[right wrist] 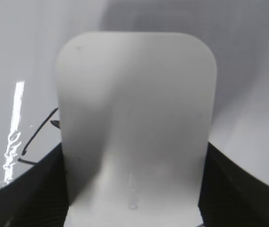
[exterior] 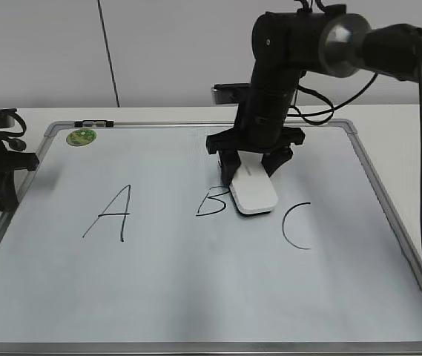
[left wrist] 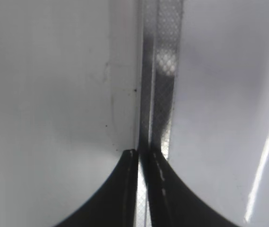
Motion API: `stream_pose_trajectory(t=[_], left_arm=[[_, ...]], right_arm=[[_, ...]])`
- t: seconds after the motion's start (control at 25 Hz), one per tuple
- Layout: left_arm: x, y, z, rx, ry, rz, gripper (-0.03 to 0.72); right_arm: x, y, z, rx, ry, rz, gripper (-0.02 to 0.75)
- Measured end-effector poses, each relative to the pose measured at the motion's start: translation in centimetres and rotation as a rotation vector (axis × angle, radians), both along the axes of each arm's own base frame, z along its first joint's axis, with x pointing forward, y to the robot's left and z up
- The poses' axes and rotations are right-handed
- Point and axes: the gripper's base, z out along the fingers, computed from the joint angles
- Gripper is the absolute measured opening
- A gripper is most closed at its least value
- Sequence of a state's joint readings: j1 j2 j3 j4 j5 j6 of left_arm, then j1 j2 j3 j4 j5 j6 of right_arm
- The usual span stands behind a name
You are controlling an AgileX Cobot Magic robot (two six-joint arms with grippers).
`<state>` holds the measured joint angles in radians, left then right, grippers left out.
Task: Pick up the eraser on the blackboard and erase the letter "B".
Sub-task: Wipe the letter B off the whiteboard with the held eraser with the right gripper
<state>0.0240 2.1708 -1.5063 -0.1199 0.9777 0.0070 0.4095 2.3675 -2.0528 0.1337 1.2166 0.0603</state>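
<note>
a: where is the eraser point(exterior: 253, 190) held?

b: it is pinched by the right end effector point(exterior: 254, 165), laid on the blackboard point(exterior: 196, 289) just right of the letter "b" point(exterior: 211, 201). the left end effector point(left wrist: 142, 163) is pressed together.

a: what could go wrong?

b: the "c" point(exterior: 296, 226) could be smudged if the stroke is swept away from the "b".

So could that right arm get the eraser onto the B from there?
Probably yes. The right gripper holds the eraser, which is just beside the B's right edge on the board, with nothing between them.
</note>
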Motion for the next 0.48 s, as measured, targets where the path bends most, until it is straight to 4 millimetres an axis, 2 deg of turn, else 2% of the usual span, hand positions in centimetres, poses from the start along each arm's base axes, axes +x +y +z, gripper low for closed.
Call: stream_pose_trajectory(t=[0.48], left_arm=[[0.0,0.0,0.0,0.0,0.001,0.0,0.031]], right_arm=[[0.6,0.3,-1.8,-0.008,0.019,0.003,0.528]])
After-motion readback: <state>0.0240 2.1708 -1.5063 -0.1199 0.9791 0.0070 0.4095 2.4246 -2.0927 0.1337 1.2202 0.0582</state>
